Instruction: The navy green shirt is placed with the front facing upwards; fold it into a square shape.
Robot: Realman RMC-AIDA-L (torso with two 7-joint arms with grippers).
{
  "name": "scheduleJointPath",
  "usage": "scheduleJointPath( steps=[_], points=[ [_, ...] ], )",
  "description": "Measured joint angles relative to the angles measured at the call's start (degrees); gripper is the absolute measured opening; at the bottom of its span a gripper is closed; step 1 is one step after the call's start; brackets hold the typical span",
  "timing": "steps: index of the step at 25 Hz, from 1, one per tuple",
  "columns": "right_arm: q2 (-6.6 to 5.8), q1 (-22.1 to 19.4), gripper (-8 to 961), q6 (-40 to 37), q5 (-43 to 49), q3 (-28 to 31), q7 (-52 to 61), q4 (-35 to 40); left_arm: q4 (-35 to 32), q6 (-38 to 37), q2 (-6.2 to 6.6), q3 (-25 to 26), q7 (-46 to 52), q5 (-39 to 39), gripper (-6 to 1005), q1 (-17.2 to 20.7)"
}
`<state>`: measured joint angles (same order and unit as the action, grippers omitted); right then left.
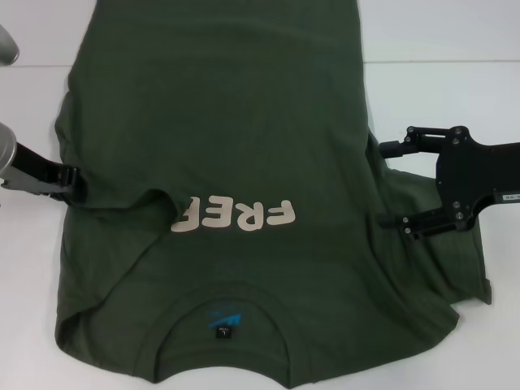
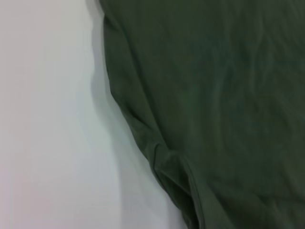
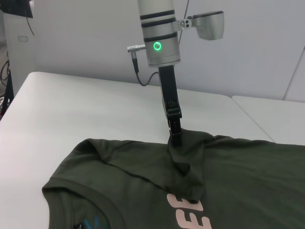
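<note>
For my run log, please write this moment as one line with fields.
object: dark olive-green cotton T-shirt, left sleeve folded over lettering | left gripper: closing on shirt's left edge | right gripper: open at right side

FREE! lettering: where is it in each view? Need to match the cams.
Head view: FREE! lettering mid-frame, reads upside down, its left end covered by a fold.
Left wrist view: not in it; only plain green cloth and table.
Right wrist view: bottom edge, partly cut off.
Shared landmark: the fold of the navy green shirt at the left hand.
</note>
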<state>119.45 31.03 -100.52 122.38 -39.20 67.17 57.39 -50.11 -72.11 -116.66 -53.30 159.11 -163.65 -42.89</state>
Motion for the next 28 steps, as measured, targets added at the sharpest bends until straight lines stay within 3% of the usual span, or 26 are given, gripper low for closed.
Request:
scheduleJointPath(
  steps=[9,14,20,24,28],
  points=[
    [-0.01,-0.01,944,0.0,-0.13,0.12,-0.17,-0.09,-3.34,-2.26,-1.32,0.27,-1.18,0.69,258,-0.22],
    [-0.01,-0.01,944,-0.02,-0.13,0.18,-0.3,-0.11,-6.11,-3.99,-2.68,0.44,-1.18,1.41,34,-1.91],
    [-0.01,-0.27,944,-0.01,0.01,0.1,-1.21,-0.27,-6.6,0.09,-4.59,0.17,-0.64,1.15,29,-4.1],
    [-0.08,-0.63,945,-0.03,0.09,0.13,-1.4,-0.51,-5.9,2.72,-4.48,0.45,0.69,0.78,36,-5.08],
    [-0.21,-1.06,945,-0.04,0.19,0.32,-1.6,-0.56,-5.68,6.11,-4.25,1.24,3.51,1.41,181,-4.55]
  ],
)
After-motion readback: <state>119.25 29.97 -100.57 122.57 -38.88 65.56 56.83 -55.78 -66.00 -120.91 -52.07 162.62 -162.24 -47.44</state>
